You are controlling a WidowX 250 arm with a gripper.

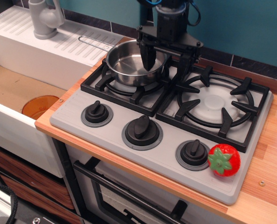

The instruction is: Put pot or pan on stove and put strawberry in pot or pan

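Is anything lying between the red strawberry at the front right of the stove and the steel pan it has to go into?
Partly. The open hand straddles the shiny steel pan's right rim, one finger inside. Otherwise, between the red plastic strawberry and the pan lie only the grey cooktop's low black grates and knobs.

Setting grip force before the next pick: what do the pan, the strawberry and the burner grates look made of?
Pan: looks like polished stainless steel, with mirror-like reflections and a thin wire handle. Strawberry: probably moulded plastic, glossy red with a highlight and a flat green leaf cap. Burner grates: matte black, cast-looking bars; whether metal or plastic cannot be told from here.
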